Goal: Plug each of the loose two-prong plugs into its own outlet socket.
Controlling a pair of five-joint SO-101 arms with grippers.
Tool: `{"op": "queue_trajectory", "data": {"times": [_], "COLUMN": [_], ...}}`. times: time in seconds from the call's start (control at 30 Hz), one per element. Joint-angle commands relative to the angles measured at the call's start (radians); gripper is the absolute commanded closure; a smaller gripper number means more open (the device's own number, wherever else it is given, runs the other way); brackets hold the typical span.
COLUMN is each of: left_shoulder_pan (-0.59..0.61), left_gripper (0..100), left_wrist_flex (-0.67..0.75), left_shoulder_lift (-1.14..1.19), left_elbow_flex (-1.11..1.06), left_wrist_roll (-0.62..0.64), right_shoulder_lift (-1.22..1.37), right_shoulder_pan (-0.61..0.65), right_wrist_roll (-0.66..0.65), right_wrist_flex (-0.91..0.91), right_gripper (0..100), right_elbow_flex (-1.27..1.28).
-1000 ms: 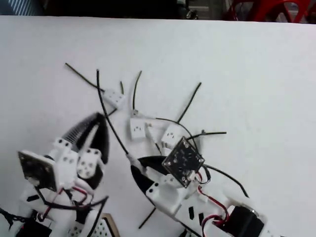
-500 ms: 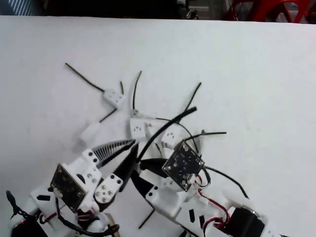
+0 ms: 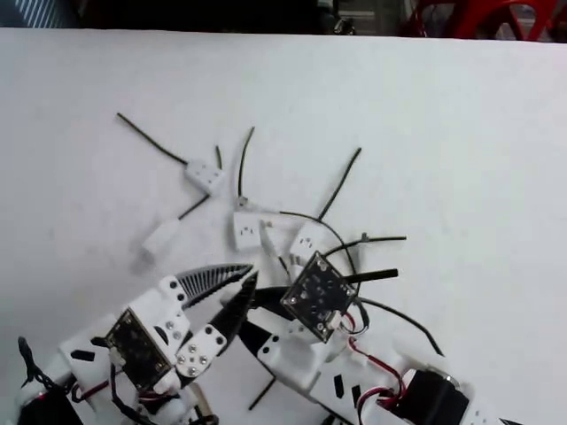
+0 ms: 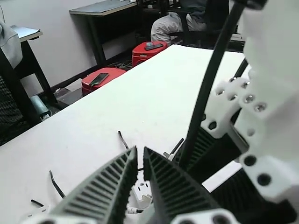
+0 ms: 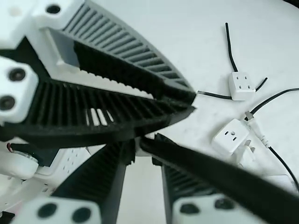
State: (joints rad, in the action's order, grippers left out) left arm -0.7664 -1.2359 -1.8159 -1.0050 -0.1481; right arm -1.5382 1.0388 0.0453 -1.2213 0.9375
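Clamping a two-prong plug between the right gripper fingers at the near middle of the counter, just near of two outlet sockets. Hovering alongside, left gripper fingers almost together, holding nothing.

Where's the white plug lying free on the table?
High view: the white plug lies left of centre, between the leftmost outlet socket and the left tool.
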Motion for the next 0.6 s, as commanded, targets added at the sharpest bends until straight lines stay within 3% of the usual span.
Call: {"op": "queue_trajectory", "data": {"times": [0.0,0.17,0.37,0.57], "left_shoulder_pan": [0.033,0.197,0.414,0.619], "left_gripper": [95,95,95,91], "left_wrist_flex": [-0.011,-0.009,-0.058,-0.003], "left_shoulder_lift": [0.002,0.002,0.007,0.045], "left_elbow_flex": [0.028,0.026,0.018,-0.032], "left_wrist_roll": [-0.012,-0.015,-0.091,-0.201], "right_shoulder_lift": [-0.001,-0.002,0.001,0.128], "right_shoulder_pan": [-0.001,-0.044,-0.263,-0.433], "right_wrist_roll": [0.0,0.0,0.0,-0.003], "right_wrist_flex": [0.018,0.019,0.068,0.179], "right_gripper": [98.1,98.1,98.1,98.1], "right_elbow_flex": [-0.014,-0.014,-0.014,0.086]}}
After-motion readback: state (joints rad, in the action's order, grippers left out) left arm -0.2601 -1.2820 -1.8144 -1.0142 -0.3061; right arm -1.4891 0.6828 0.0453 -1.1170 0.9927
